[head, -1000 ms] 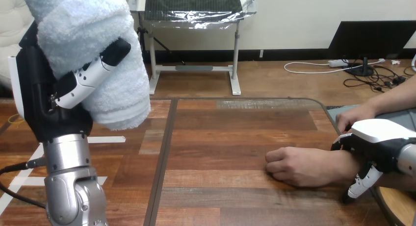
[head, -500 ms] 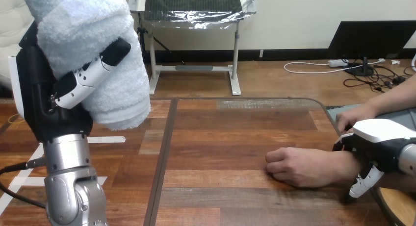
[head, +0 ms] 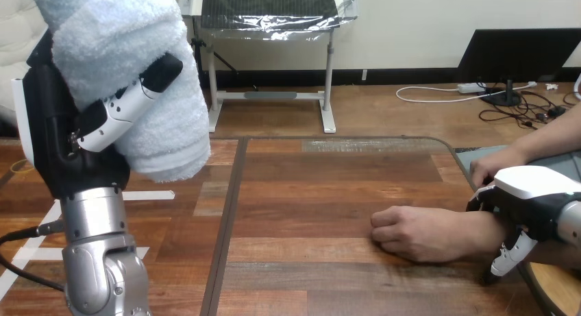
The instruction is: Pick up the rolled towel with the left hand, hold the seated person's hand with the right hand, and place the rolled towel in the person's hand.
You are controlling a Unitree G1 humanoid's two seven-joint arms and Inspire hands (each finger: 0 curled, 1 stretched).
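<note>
Table (head: 308, 192); towel (head: 123, 49) in left robot hand (head: 51, 144)

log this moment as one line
left robot hand: towel held high | right robot hand: round wrist | person's hand: fist on table | handover: pending

Bright, even light; the wooden table (head: 322, 186) shows a pale sheen (at its far edge) and a soft shadow under the person's hand (head: 418, 232).
</note>
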